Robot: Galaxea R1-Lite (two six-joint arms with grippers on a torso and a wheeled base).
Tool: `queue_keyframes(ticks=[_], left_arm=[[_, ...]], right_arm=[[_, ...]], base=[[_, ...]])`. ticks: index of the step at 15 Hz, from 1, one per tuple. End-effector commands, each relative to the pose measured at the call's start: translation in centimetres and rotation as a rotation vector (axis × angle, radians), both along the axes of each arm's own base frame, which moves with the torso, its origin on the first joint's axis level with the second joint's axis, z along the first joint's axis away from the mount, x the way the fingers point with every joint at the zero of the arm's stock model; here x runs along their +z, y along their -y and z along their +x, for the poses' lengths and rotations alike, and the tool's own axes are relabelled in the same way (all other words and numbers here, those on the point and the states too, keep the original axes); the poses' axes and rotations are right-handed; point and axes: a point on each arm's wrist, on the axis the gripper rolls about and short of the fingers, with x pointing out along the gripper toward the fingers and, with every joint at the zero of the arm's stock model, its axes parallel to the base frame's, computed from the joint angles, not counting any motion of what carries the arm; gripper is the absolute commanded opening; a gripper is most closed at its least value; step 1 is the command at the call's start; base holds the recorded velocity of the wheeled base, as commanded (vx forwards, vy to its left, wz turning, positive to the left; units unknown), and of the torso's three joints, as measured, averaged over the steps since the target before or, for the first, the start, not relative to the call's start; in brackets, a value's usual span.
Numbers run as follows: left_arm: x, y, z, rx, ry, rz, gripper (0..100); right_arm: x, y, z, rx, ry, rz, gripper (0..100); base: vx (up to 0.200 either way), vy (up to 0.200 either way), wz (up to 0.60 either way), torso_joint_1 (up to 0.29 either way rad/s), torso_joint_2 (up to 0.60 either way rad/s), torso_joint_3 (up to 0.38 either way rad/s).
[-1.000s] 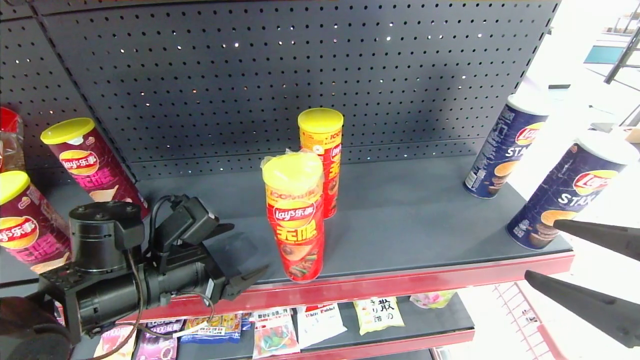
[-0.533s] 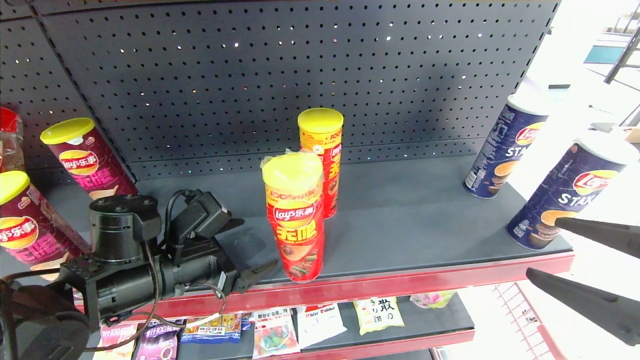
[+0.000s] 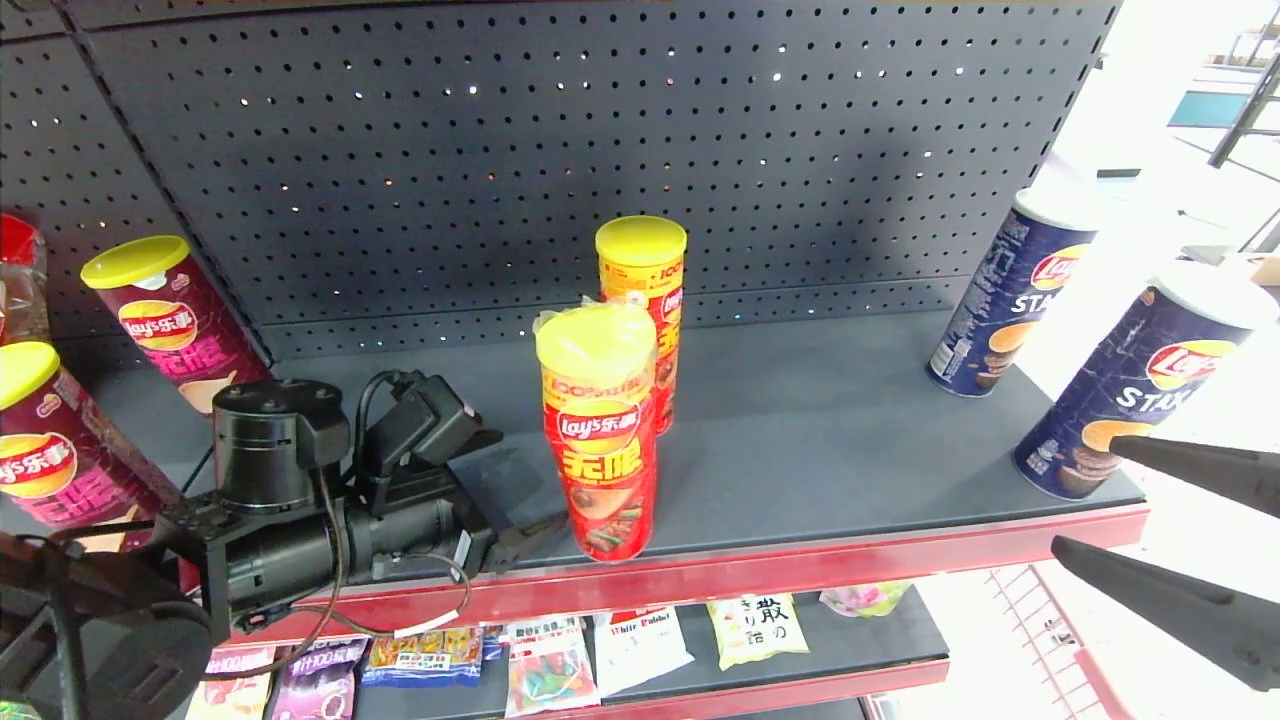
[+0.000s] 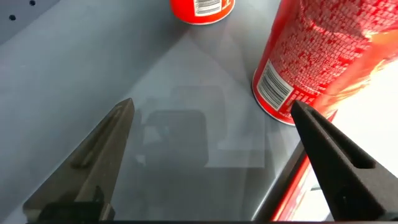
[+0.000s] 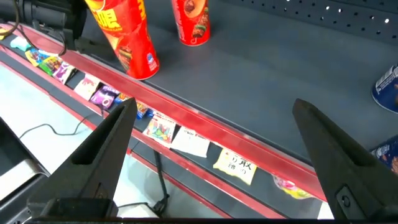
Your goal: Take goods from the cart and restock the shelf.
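**Change.** Over the last second the left gripper (image 3: 530,480) has been advanced along the shelf (image 3: 800,450) toward 3 o'clock. The tip of its near finger now lies against the base of the front red can (image 3: 600,440). In the same interval the can has been displaced slightly toward 3 o'clock. It is still standing, close behind the red front lip (image 3: 850,560). The fingers are spread apart and nothing is gripped. In the left wrist view the can is seen at the tip of one finger, outside the gap.

**Meaning for the task.** The can is judged to be already delivered to the shelf. The contact is judged to be a positioning nudge, though an accidental touch cannot be ruled out.

**Right arm.** The right gripper (image 3: 1082,497) is held at 4 o'clock, off the shelf's end. Its fingers are wide apart and empty, and its position is unchanged.

**Surroundings.**
- A rear red can (image 3: 645,270) stands just behind the front one, at its 12 o'clock.
- Two blue cans (image 3: 1000,290) are placed at the 3 o'clock end, the nearer one at the shelf corner.
- Two maroon cans (image 3: 170,320) are placed at 9 o'clock.
- Snack packets (image 3: 640,650) lie on the shelf below, at 6 o'clock.

**Obstructions.** Travel toward 12 o'clock is limited by the rear can. Because the front can stands near the lip, a low sideways push could tip it off the shelf.
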Motion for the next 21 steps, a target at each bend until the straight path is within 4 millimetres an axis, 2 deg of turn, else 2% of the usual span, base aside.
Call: queue_keyframes(ticks=[1,9,21], left_arm=[[-0.2,0.3,0.1,-0.006,-0.004,0.002,100],[0.4,1.1,1.3,-0.014,0.026,-0.011,100],[0.7,1.6,2.1,-0.017,0.043,-0.018,100]], right_arm=[[-0.1,0.0,0.1,-0.001,-0.004,-0.003,100],[-0.1,0.1,-0.2,-0.013,0.004,0.0,100],[-0.4,0.5,-0.9,-0.018,0.014,0.005,100]], base=[[0.0,0.0,0.0,0.0,0.0,0.0],[0.0,0.0,0.0,0.0,0.0,0.0],[0.0,0.0,0.0,0.0,0.0,0.0]])
